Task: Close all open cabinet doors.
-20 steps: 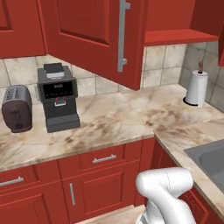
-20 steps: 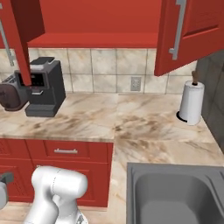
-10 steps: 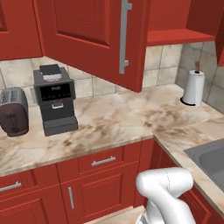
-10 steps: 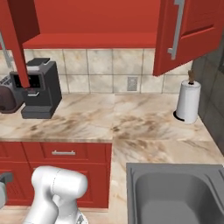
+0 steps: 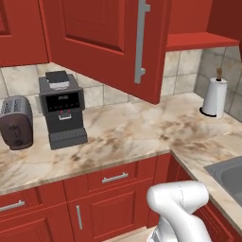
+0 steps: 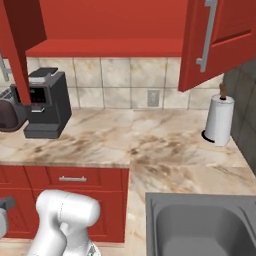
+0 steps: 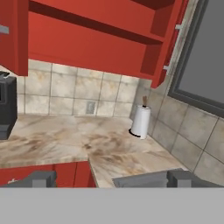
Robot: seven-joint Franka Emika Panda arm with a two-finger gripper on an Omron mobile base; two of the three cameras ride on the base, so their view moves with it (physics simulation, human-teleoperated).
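Hanging open above the marble surface point(image 5: 118, 137), the tall shiny red cabinet doors point(image 5: 106, 42) look stiff and swing easily if pushed near the long grey bar handle point(image 5: 140, 42) by the wide-open, empty end effector point(image 7: 109, 178).

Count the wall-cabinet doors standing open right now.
2. Left open door swung out above the coffee machine; right open door hangs over the paper towel roll. More may sit off-frame.
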